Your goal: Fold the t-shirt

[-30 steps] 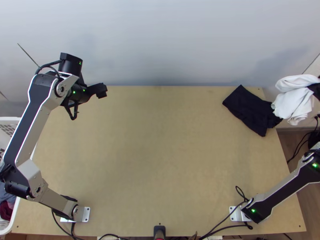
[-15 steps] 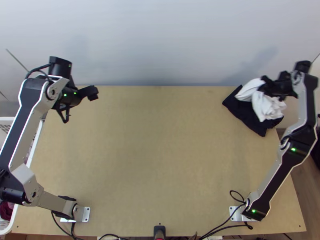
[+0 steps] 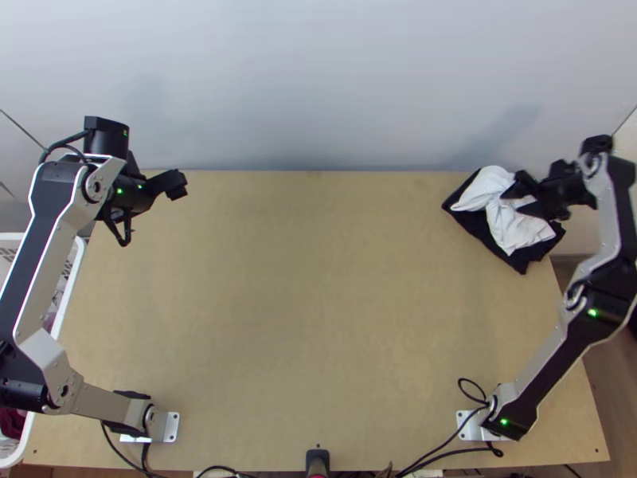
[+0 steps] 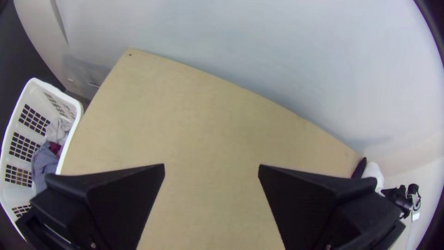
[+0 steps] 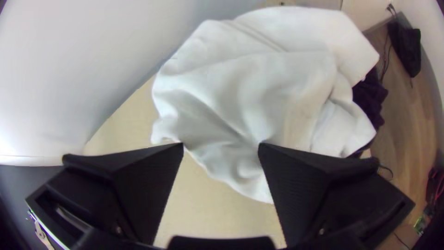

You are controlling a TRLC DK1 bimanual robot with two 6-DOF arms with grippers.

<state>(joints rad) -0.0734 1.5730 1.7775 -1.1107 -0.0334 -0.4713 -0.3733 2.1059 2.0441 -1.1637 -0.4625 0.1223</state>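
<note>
- One white basket (image 4: 79, 113) with grid-like openings in its sides stood just beside the table's left edge.
- Inside it lay a blue-grey cloth (image 4: 44, 162), a dark red cloth (image 4: 54, 148) and a pale grey cloth (image 4: 58, 130), loosely heaped against one another.
- The white t-shirt (image 3: 513, 227) was at the table's far right corner, crumpled rather than spread and narrower through its middle; it rested on top of a dark cloth (image 3: 525, 261), which stuck out around it.
- Over the t-shirt was the right gripper (image 3: 516, 195), its jaws parted; the right wrist view had white folds beyond and between the fingers, nothing clenched. Whether the fingertips touched the fabric, I could not tell.
- Far to the other side, near the far left corner, the left gripper (image 3: 179, 185) hung with its jaws released, and its wrist view had wood between the two fingers.
- The table's (image 3: 318, 319) far edge ran along the pale wall (image 3: 318, 80), leaving little room behind it.
- A broad stretch of light wood reached from the left arm across to the dark cloth, and from the far edge down to the near one.
- Black cables (image 3: 471, 390) looped near the right arm's base, by the near edge.
</note>
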